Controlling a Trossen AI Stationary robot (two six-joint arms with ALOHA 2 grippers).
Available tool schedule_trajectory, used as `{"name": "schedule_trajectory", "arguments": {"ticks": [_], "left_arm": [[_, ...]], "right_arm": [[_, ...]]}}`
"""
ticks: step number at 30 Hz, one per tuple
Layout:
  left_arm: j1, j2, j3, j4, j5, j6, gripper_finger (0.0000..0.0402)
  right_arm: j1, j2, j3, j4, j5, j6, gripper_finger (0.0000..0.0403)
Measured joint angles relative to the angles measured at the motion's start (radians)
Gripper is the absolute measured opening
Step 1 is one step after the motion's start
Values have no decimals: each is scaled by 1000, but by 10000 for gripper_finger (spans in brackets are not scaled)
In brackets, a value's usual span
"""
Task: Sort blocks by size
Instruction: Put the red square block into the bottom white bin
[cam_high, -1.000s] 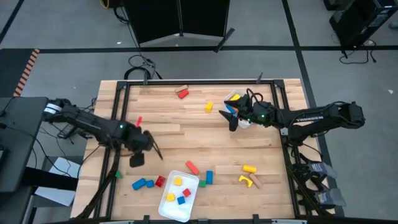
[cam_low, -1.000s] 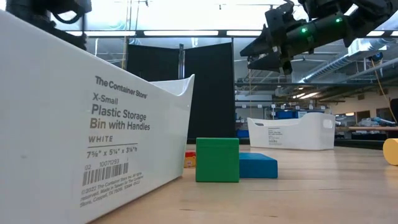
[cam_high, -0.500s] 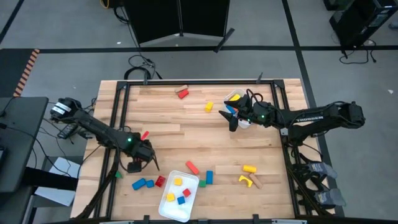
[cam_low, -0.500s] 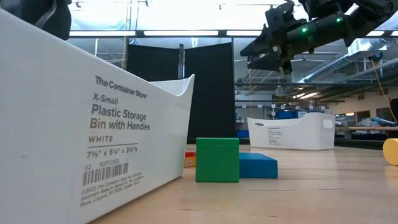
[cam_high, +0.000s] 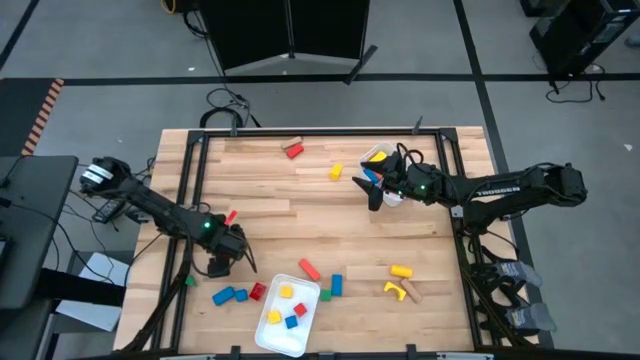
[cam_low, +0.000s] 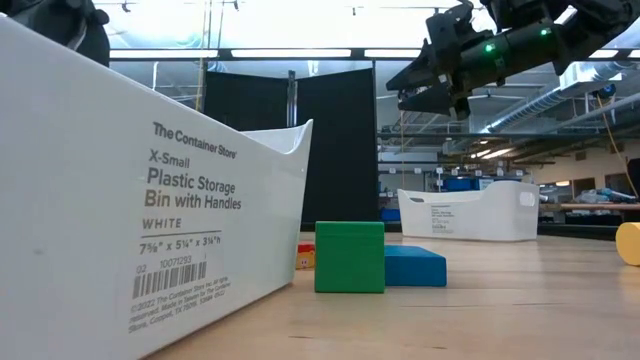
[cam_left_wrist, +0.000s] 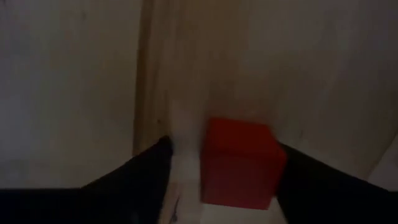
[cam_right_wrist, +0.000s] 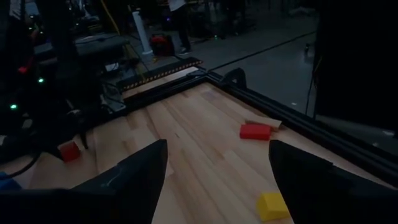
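Left hand (cam_high: 232, 262) fingers apart, low over table, red cube (cam_left_wrist: 239, 163) between them.

Pale matt wooden table (cam_high: 330, 215), glossy white plastic bin (cam_low: 150, 190)

A light butcher-block wooden table (cam_high: 300, 205) with a black metal frame carries scattered blocks. Near the far edge lie a red block (cam_high: 293, 151) and a yellow cube (cam_high: 336, 172). At the near edge rests a white plastic bin (cam_high: 270, 335), with blue blocks (cam_high: 229, 296) and a red cube (cam_high: 257, 291) beside it. A yellow cylinder (cam_high: 401, 271) lies toward the right side.
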Motion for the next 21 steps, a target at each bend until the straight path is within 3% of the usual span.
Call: {"name": "schedule_trajectory", "arguments": {"ticks": [5, 9, 15, 19, 21], "left_arm": [[1, 1, 1, 17, 29, 18, 137], [22, 4, 22, 10, 11, 22, 141], [120, -6, 195, 96, -154, 191, 141], [235, -7, 305, 335, -253, 362, 141], [301, -4, 322, 452, -251, 421, 141]], "right_arm": [[-1, 0, 0, 6, 20, -1, 292], [-1, 0, -1, 15, 21, -11, 287], [1, 0, 2, 207, 17, -75, 284], [25, -1, 28, 341, -12, -165, 284], [47, -1, 43, 387, -27, -210, 282]]}}
